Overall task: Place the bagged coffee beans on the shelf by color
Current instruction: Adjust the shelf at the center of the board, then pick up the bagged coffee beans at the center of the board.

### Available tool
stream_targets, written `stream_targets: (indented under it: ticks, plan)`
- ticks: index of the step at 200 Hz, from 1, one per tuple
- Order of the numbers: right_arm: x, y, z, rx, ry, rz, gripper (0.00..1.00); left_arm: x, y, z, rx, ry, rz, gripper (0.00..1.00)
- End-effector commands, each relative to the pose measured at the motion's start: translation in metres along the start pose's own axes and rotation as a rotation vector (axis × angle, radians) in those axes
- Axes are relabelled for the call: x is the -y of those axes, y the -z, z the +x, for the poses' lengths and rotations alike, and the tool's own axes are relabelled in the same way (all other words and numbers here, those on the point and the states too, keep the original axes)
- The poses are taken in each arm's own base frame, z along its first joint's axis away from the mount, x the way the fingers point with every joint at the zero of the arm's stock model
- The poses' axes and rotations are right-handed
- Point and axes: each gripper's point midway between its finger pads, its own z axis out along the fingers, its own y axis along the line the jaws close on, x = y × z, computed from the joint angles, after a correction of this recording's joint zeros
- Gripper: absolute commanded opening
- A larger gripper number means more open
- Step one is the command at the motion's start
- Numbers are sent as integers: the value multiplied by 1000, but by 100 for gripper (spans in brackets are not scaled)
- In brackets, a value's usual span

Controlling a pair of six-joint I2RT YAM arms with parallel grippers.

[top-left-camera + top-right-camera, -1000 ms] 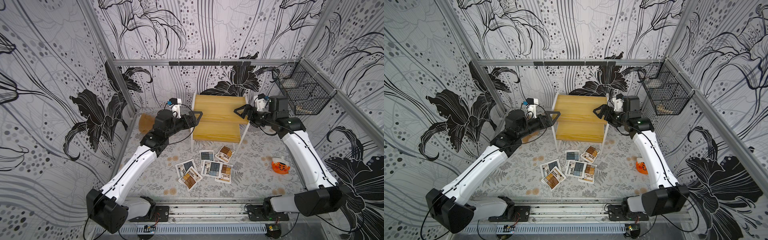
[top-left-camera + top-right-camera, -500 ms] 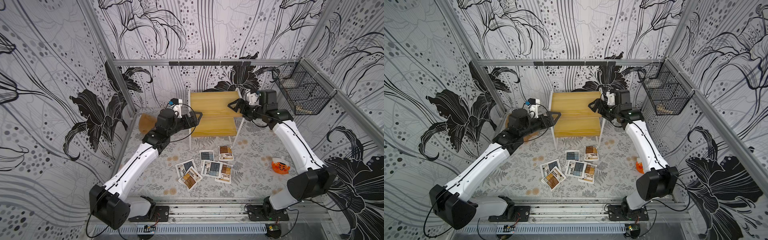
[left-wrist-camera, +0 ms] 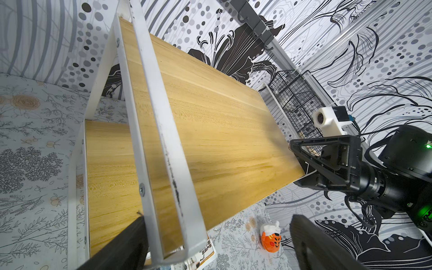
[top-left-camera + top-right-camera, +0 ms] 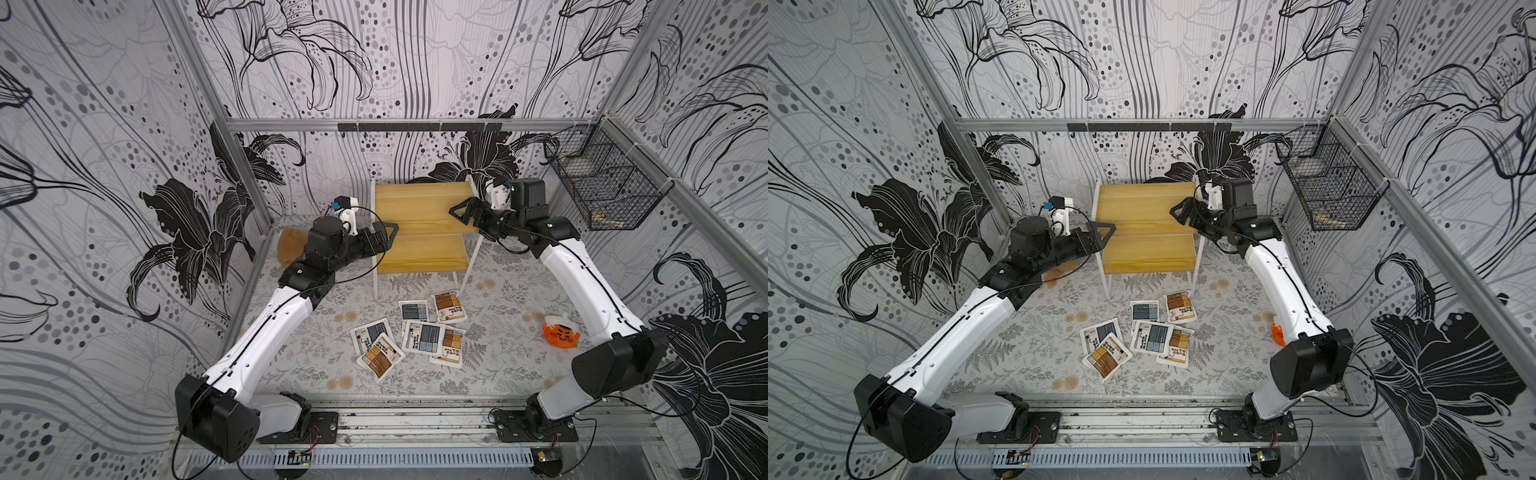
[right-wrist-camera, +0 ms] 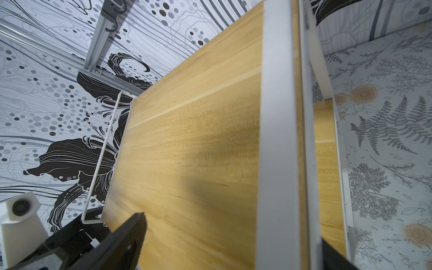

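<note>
Black-and-white lily wallpaper closes in a floral-printed surface (image 4: 299, 357), and the shelf (image 4: 419, 212) stands at its far middle, both yellow boards bare. The six coffee pouches (image 4: 424, 336) lie in a loose cluster on the surface just in front of the shelf, three with brown panels and three with blue-grey, several overlapping at their edges. Your left hand (image 4: 384, 237) is at the shelf's left side and your right hand (image 4: 461, 214) at its right. Both have their jaws spread wide and hold no pouch. In each wrist view a white frame rail (image 3: 163, 140) runs between the fingers, though you cannot tell whether they press on it. Expect the pouches to be light, flat and floppy, with a slick film skin and loose beans that shift as they lift. A pinch across the middle will likely slide off or bulge the bag. Take each one by a sealed edge or corner instead, ideally where it rides up over a neighbour and a finger can get beneath. The shelf looks light on thin legs, so set pouches down gently or it may skid or rock.
</note>
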Motion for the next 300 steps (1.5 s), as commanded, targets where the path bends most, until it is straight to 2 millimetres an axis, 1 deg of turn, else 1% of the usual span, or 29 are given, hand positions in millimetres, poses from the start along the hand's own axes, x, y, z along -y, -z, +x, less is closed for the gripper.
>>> stream_targets:
  ticks: [1, 23, 50, 64, 77, 82, 86, 97, 115, 128, 130, 131, 146, 159, 170, 175, 176, 182, 193, 195, 196, 198, 199, 218, 231, 250, 279, 288, 300]
  plan:
    - [-12, 21, 3, -4, 67, 16, 96, 15, 16, -10, 23, -30, 51, 97]
    - [7, 42, -13, 40, 33, 34, 96, 12, 26, -18, 46, -35, 39, 97]
    - [30, 84, -35, 124, -7, 32, 97, 12, 37, -24, 57, -37, 42, 97]
    - [33, 102, -38, 151, 4, 34, 96, 11, 43, -26, 63, -28, 45, 97]
    - [35, 113, -32, 149, 18, 47, 96, 10, 50, -24, 68, -20, 48, 97]
    - [32, 118, -29, 150, 29, 46, 97, 10, 53, -22, 67, -19, 50, 97]
    - [38, 116, -19, 128, 21, 53, 97, 10, 57, -20, 67, -15, 53, 97]
    - [39, 122, -1, 107, 21, 55, 96, 10, 65, -11, 60, -1, 65, 97]
    - [52, 128, 39, 68, -4, 70, 97, 2, 78, 11, 48, 45, 80, 97]
    - [65, 127, 71, 29, -32, 75, 96, -3, 86, 31, 31, 93, 106, 97]
    - [66, 127, 79, 19, -37, 70, 96, -5, 87, 35, 27, 102, 107, 97]
    - [66, 127, 79, 19, -37, 70, 96, -5, 87, 37, 24, 106, 110, 97]
    - [75, 124, 115, -26, -73, 27, 96, -10, 90, 68, -9, 146, 140, 97]
    - [86, 115, 148, -88, -125, -4, 98, -17, 88, 99, -50, 176, 135, 97]
    - [97, 106, 174, -150, -166, -2, 100, -19, 85, 126, -90, 192, 135, 97]
    - [103, 101, 186, -176, -183, 8, 97, -20, 83, 137, -106, 204, 135, 97]
    - [104, 99, 189, -183, -184, 9, 97, -24, 82, 140, -108, 210, 125, 97]
    - [108, 93, 203, -216, -188, 21, 96, -25, 80, 153, -122, 223, 126, 97]
    - [113, 79, 232, -286, -176, 54, 96, -23, 77, 175, -146, 246, 138, 97]
    - [114, 77, 233, -289, -178, 59, 96, -23, 76, 179, -151, 252, 138, 97]
    - [115, 75, 239, -304, -177, 64, 96, -23, 76, 181, -154, 254, 139, 97]
    - [115, 73, 241, -310, -175, 66, 96, -22, 75, 184, -158, 258, 141, 97]
    - [116, 71, 246, -324, -173, 71, 96, -22, 75, 186, -160, 258, 143, 97]
    - [128, 53, 282, -422, -179, 121, 96, -13, 68, 218, -214, 270, 162, 97]
    - [137, 46, 297, -456, -180, 154, 95, -7, 64, 237, -251, 259, 162, 97]
    - [149, 43, 310, -478, -195, 175, 94, -1, 59, 258, -295, 242, 155, 97]
    - [157, 38, 325, -509, -206, 179, 88, 7, 50, 279, -345, 238, 171, 97]
    - [158, 36, 327, -512, -207, 176, 86, 8, 46, 282, -353, 237, 170, 97]
    - [159, 33, 333, -526, -202, 164, 80, 10, 44, 285, -357, 234, 178, 97]
